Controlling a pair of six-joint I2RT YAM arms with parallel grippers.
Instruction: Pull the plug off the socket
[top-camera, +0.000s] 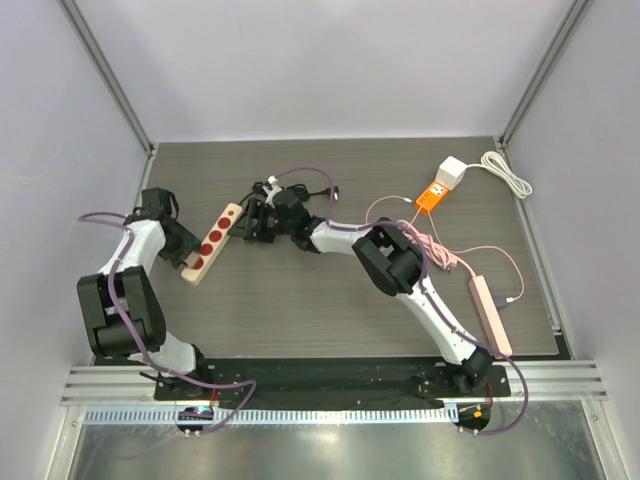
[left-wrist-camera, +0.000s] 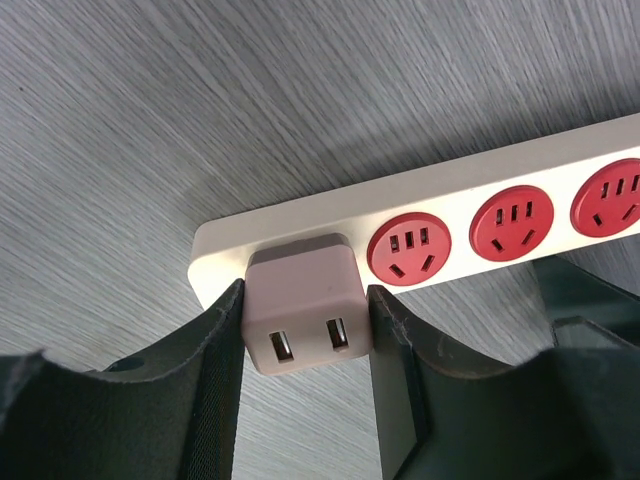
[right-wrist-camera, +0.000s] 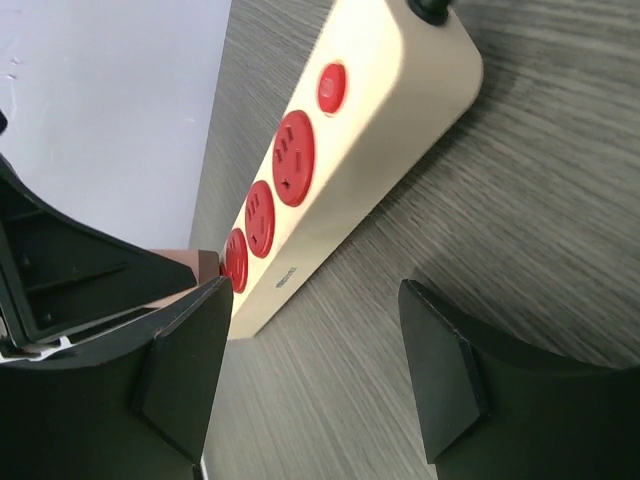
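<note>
Toward the left edge of the bench (top-camera: 330, 320) lies the cream power strip (top-camera: 213, 238), with the plug (left-wrist-camera: 300, 285) seated in its near-end socket. The left gripper (left-wrist-camera: 305, 300) is clamped on the plug's sides. The right gripper (right-wrist-camera: 312, 300) hangs with fingers apart near the strip's far end.

Robotics lab test cell, by all signs: wood-grain table (top-camera: 300, 310) boxed in by plain white panels (top-camera: 320, 60) on alu frame posts (top-camera: 113, 85), w/ left arm (top-camera: 135, 250) & right arm (top-camera: 430, 305) bolted at a metal rail (top-camera: 100, 385) on the near edge. Rigged w/ purple cables (top-camera: 98, 214) looped loose along the arms. Laid out w/ test props only, e.g. cream socket strip (top-camera: 215, 238), pink strip (top-camera: 490, 315), orange adapter (top-camera: 431, 196), white charger (top-camera: 453, 172).
</note>
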